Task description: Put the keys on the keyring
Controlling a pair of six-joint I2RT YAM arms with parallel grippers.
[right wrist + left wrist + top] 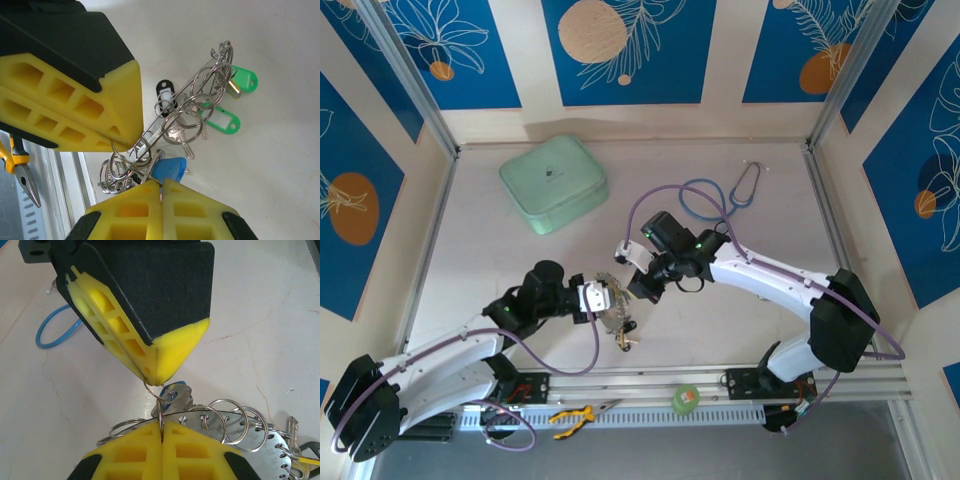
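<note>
The keyring [617, 312], a flat silvery notched plate [272, 450] hung with several split rings, is lifted just above the table's near middle. My left gripper [603, 297] holds it from the left, its yellow fingers shut [162, 432] on one upright split ring [161, 415]. From the right, my right gripper [638, 290] is shut [161, 186] on a thin ring tied to the blue-tagged key [170, 170]. Its fingertips [165, 367] sit close beside my left ones. More keys hang on the rings, with green tags [222, 122] and a black tag [165, 90].
A mint-green case [553, 183] lies at the back left. A blue stethoscope [720, 195] lies at the back right, its tube [50, 335] in the left wrist view. Yellow-handled pliers [572, 415] and a green tape roll [686, 398] rest on the front rail.
</note>
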